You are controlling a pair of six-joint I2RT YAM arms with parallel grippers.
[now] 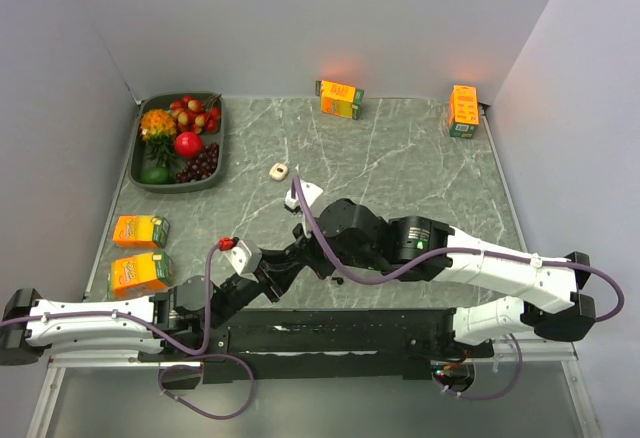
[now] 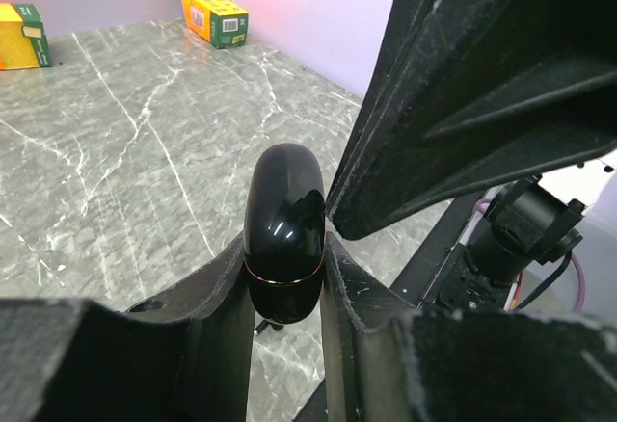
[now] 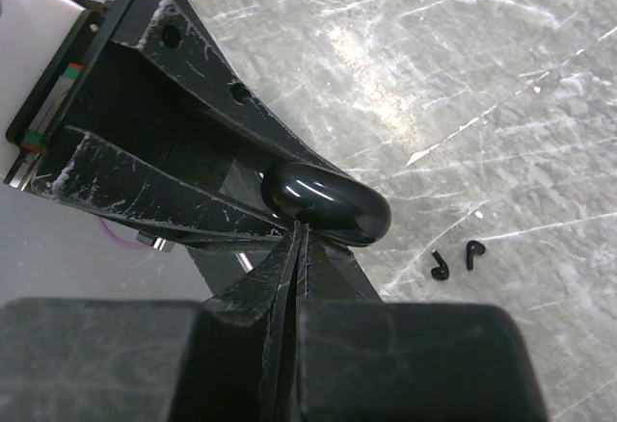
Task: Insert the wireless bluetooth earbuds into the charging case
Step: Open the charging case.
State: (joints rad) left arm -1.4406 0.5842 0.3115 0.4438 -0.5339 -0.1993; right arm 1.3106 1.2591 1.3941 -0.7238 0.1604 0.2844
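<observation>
A glossy black charging case [image 2: 282, 224] with its lid down stands upright between the fingers of my left gripper [image 2: 284, 246], which is shut on its lower half. In the right wrist view the same charging case [image 3: 328, 200] lies just beyond my right gripper [image 3: 302, 231], whose jaws are shut flat together with their tips against the case's edge. Two small black earbuds [image 3: 440, 267] [image 3: 472, 253] lie loose on the marble table to the right of the case. From above, both grippers meet at the near middle of the table, left gripper [image 1: 283, 261] and right gripper [image 1: 322, 243]; the case is hidden there.
A dark tray [image 1: 216, 163] of fruit sits at the far left. Orange juice cartons stand at the back [image 1: 340, 99], the back right [image 1: 463, 110] and the left edge [image 1: 140, 230] [image 1: 138, 273]. A small cream-coloured piece [image 1: 279, 170] lies mid-table.
</observation>
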